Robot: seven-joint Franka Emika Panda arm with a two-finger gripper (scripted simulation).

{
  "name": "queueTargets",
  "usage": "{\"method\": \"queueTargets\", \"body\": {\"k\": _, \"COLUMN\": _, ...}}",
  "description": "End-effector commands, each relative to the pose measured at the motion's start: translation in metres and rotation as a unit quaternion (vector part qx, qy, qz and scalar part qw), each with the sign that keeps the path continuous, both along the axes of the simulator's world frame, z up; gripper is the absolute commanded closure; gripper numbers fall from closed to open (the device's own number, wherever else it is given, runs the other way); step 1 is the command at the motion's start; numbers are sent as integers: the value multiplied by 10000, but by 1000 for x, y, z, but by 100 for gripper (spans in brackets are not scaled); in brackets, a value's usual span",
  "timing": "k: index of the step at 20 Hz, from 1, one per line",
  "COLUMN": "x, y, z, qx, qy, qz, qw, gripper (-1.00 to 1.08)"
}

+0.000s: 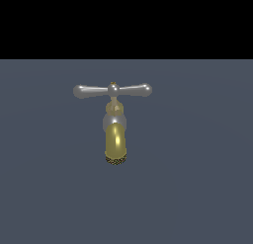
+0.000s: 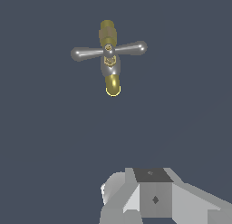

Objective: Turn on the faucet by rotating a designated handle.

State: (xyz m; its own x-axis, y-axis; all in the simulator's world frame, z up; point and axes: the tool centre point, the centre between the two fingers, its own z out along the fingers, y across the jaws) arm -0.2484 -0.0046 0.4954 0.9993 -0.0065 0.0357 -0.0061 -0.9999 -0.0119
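On dark grey floor (image 1: 197, 188), gold-spouted faucet (image 1: 115, 142) with level silver handle (image 1: 112, 90); tool (image 2: 154, 198) state unreadable

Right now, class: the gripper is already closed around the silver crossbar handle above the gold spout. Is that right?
No. The gripper is nowhere near the handle; the wrist view shows a wide gap between them. The handle is indeed a silver crossbar above the gold spout.

Blocky grey-white end effector (image 2: 154, 198) body w/ dark top panel & small diamond mark.
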Motion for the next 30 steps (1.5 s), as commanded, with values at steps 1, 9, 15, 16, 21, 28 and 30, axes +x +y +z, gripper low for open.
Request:
{"method": "queueTargets", "body": {"k": 1, "x": 0, "y": 0, "z": 0, "qx": 0, "qy": 0, "qz": 0, "qw": 10000, "gripper": 108}}
{"method": "queueTargets", "body": {"k": 9, "x": 5, "y": 17, "z": 1, "qx": 8, "qy": -48, "qz": 328, "qw": 9994, "gripper": 108}}
{"method": "queueTargets", "body": {"k": 15, "x": 6, "y": 17, "z": 1, "qx": 12, "qy": -47, "qz": 316, "qw": 9995, "gripper": 108}}
{"method": "queueTargets", "body": {"k": 16, "x": 7, "y": 17, "z": 0, "qx": 18, "qy": -46, "qz": 295, "qw": 9996, "gripper": 108}}
{"method": "queueTargets", "body": {"k": 21, "x": 17, "y": 20, "z": -3, "qx": 73, "qy": -34, "qz": 112, "qw": 9999, "gripper": 108}}
{"method": "queueTargets", "body": {"k": 28, "x": 43, "y": 27, "z": -12, "qx": 198, "qy": 10, "qz": -375, "qw": 9991, "gripper": 108}}
{"method": "queueTargets", "body": {"k": 30, "x": 53, "y": 30, "z": -17, "qx": 241, "qy": 30, "qz": -566, "qw": 9981, "gripper": 108}}
